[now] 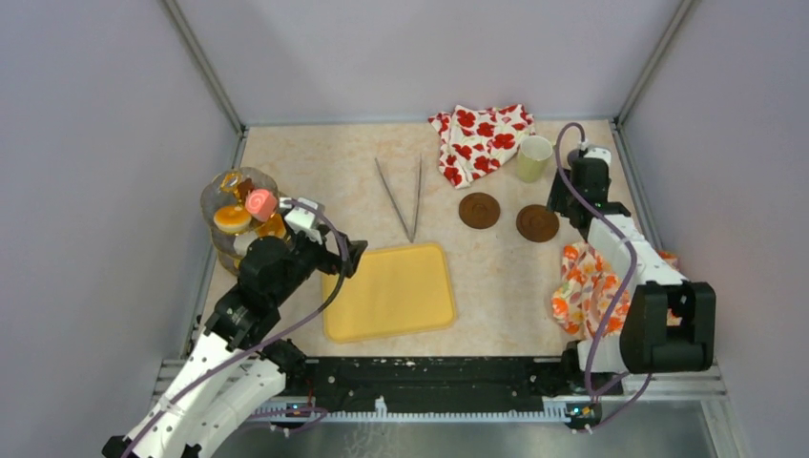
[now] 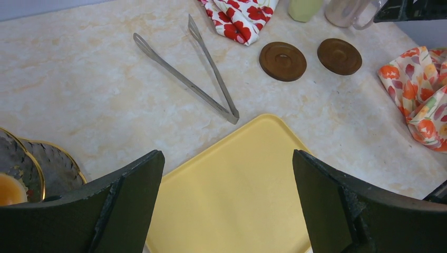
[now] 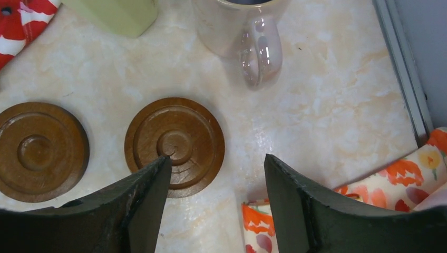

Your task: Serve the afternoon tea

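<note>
You can't see the grey mug from above: the right arm hides it, and both wrist views crop its top.

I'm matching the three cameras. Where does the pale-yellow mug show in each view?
Top external: pale-yellow mug far back, right of the red-flowered cloth.
Left wrist: mug at top edge, right of centre, cropped.
Right wrist: mug at top left, cropped.
Shared landmark: the cloth, left of it in every view.
</note>
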Controlling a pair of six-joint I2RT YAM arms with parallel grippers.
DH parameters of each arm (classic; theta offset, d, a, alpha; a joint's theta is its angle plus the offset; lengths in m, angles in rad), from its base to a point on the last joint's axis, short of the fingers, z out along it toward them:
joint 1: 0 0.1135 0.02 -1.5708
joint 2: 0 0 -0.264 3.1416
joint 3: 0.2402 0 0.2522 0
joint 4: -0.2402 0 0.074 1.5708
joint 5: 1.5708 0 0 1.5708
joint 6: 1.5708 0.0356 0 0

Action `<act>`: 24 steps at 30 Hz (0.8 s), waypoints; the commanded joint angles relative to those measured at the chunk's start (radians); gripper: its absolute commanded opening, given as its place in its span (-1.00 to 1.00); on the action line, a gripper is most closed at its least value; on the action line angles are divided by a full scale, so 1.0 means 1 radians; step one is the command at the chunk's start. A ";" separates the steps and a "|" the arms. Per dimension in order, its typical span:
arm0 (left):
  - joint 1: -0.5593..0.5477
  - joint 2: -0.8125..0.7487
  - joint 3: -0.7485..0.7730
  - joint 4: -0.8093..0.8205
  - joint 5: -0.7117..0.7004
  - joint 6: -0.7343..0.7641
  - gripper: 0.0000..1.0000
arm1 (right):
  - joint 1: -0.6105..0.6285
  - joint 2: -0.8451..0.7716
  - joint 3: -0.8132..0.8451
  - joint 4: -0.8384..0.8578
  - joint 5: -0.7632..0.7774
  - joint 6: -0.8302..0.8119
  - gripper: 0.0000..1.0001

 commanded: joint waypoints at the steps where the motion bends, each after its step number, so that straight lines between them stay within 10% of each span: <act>1: -0.002 -0.039 -0.001 0.047 -0.004 0.003 0.98 | -0.076 0.070 0.114 0.039 -0.094 -0.073 0.19; 24: -0.002 -0.087 -0.017 0.063 0.009 0.010 0.97 | -0.247 0.434 0.362 0.060 -0.355 -0.213 0.13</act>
